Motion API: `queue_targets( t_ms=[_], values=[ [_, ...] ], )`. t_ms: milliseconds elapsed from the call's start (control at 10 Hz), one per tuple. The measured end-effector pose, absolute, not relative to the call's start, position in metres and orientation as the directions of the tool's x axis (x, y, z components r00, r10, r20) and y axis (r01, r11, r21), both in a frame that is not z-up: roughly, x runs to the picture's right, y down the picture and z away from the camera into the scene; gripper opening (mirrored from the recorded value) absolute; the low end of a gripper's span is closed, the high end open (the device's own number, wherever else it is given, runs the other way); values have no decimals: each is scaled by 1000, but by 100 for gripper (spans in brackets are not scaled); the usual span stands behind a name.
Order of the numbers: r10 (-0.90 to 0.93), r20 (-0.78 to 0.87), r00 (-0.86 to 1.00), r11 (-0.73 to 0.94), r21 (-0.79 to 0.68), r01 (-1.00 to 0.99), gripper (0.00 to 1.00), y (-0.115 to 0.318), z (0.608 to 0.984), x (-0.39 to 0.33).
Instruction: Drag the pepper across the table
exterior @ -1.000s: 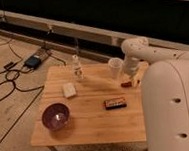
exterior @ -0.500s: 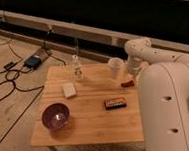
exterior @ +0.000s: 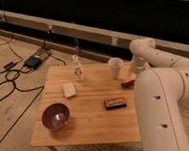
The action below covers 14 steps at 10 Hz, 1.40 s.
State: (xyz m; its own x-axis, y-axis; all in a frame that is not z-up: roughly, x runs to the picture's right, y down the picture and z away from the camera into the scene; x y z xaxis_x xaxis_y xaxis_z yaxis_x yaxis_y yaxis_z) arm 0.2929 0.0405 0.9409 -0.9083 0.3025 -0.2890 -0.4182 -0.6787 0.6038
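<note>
The pepper (exterior: 127, 81) shows as a small reddish thing near the right edge of the table (exterior: 93, 125), just right of a white cup (exterior: 115, 68). My gripper (exterior: 134, 72) hangs down from the white arm (exterior: 155, 99) right over the pepper's right end but is still a little above it. The arm hides part of the pepper and the table's right edge.
A flat black box with orange marks (exterior: 115, 103) lies in front of the pepper. A clear bottle (exterior: 77, 69) stands at the back middle, a white block (exterior: 69, 90) left of centre and a purple bowl (exterior: 56, 116) at the front left. Cables (exterior: 17, 72) lie on the floor at left.
The white arm has swung closer and fills more of the right side. The gripper has stayed by the pepper near the table's right edge, shifting sideways and down.
</note>
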Motion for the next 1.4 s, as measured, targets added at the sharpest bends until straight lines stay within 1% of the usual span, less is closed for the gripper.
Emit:
queue_targets(
  t_ms=[900,1000,1100,1200,1400],
  values=[
    [212,-233,-949,-698,644,-314,65,44,966,333],
    [208,-233,-950,-696,647,-311,62,45,967,334],
    [203,-233,-951,-695,650,-308,48,46,969,336],
    [203,-236,-950,-695,649,-309,42,45,969,336],
    [203,-244,-948,-694,648,-315,19,43,968,336]
  ],
)
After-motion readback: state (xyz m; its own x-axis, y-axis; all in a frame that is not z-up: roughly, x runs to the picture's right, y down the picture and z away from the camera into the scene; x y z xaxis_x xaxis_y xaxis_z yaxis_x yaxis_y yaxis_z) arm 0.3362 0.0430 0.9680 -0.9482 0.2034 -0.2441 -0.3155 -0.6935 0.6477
